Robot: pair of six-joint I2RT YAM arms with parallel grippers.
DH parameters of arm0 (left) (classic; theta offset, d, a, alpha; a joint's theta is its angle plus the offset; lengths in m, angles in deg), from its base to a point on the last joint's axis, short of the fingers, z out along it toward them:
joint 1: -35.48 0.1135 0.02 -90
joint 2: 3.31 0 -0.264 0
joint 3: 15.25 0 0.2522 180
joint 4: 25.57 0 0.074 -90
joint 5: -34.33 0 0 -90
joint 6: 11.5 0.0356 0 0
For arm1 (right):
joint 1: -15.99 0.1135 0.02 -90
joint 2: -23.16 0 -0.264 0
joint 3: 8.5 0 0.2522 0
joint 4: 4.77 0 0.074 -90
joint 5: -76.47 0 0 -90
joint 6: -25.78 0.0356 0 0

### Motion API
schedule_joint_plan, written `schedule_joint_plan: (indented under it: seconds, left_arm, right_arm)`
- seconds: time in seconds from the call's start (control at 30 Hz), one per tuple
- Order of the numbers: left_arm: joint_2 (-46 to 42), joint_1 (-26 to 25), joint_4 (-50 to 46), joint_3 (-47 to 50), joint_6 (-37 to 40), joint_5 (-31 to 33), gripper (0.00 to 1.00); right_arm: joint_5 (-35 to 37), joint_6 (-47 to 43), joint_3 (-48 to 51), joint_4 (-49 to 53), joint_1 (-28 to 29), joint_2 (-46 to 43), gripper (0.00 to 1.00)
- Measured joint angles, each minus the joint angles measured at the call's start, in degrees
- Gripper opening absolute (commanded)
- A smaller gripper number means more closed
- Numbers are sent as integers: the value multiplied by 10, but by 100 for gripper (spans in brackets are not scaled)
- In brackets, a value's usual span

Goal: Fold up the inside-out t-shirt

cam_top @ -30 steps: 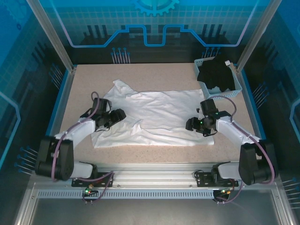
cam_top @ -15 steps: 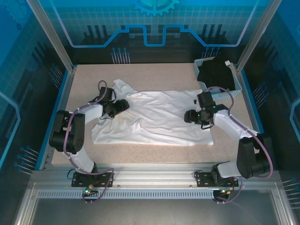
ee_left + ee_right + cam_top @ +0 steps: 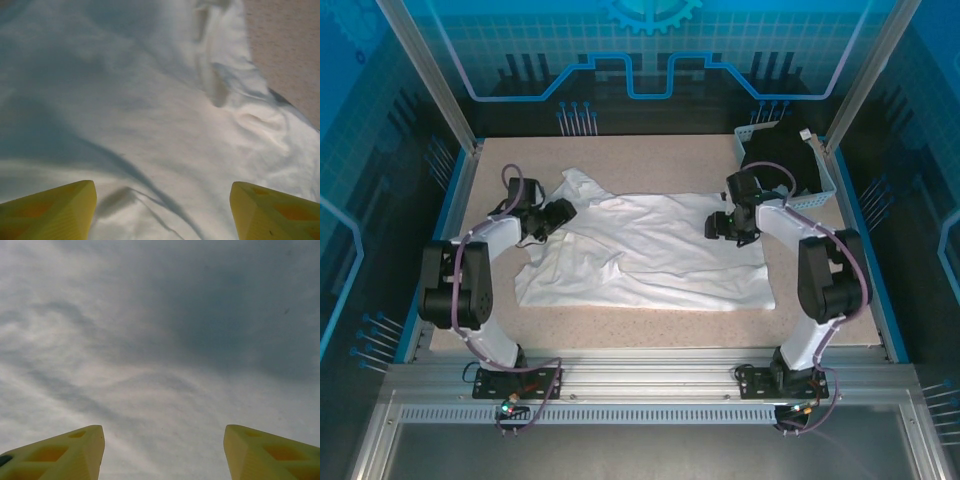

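The white t-shirt lay spread across the middle of the table, mostly flat, with one corner bunched and wrinkled at the far left. The left gripper hung over that wrinkled far-left part and the right gripper over the far-right part, each with its yellow fingers wide apart and nothing between them, only cloth below. The step in hand seemed to be the approach for a first fold, no grasp being made yet. The next move probably called for both arms to go down together and pinch the thin cloth near its far edge, taking care to catch the layers cleanly at the bunched side. Bare table was free beyond the shirt and in a narrower strip on the near side, so a fold toward the near edge had room. On the right, the basket with the black garment stood just beside the arm, which left less space there
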Motion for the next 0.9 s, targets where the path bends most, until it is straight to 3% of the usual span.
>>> schedule_joint_plan:
  seconds: [0.23, 0.63, 0.9]
  left_arm:
    - [8, 13, 15, 53, -8, -18, 72]
    - [-162, 23, 14, 222, -20, -17, 73]
    - [-176, 24, -30, 142, -21, 30, 73]
  right_arm:
    - [-23, -11, -2, 55, -2, 43, 62]
    - [-34, -14, 85, 77, 18, -27, 62]
    - [-13, -8, 59, 64, 3, -73, 65]
